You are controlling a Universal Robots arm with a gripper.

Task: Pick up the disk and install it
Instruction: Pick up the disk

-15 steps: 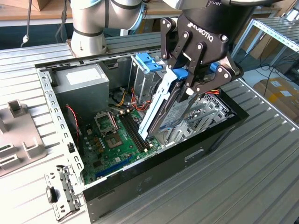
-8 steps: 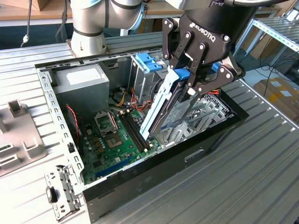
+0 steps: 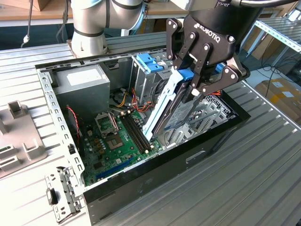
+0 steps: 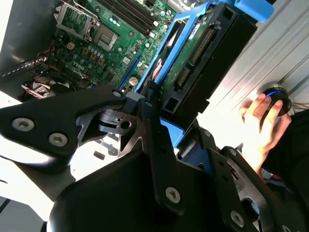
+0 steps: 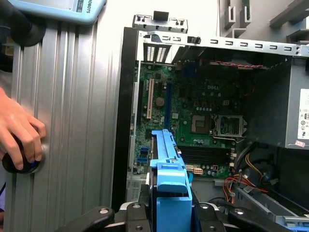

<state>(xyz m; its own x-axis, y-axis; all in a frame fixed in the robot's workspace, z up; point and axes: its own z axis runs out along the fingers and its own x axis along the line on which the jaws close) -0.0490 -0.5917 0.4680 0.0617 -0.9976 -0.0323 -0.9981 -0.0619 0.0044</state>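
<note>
Arm's gripper is clamped on the top end of the disk, one finger on each flat face. Grip looks square from where I stand.

- Disk hangs off the bench, tilted steeply inside the open PC case that lies mid-bench.
- Low end sits close over the memory slots, near the case's black long wall. Touching or not: can't tell.
- High end leans toward the drive-bay end, opposite the PSU corner.
- In the first wrist view the disk's blue end cap lines up over the board.
- Second wrist view shows the disk's underside & connector edge.
- A person's hand rests on a round puck at the bench edge beside the case.

Doing this step well, my read:

- Level the disk out before it goes lower. At this tilt the low corner would reach the board first.
- Move slow, small corrections. The rails prob. need to run parallel to the bay guides, else they jam.
- Mind the orange/red cables beside the drive cage and its blue bracket. They're a snag risk.
- Hold firm. The grip is on one end only, so the free end could swing.
</note>
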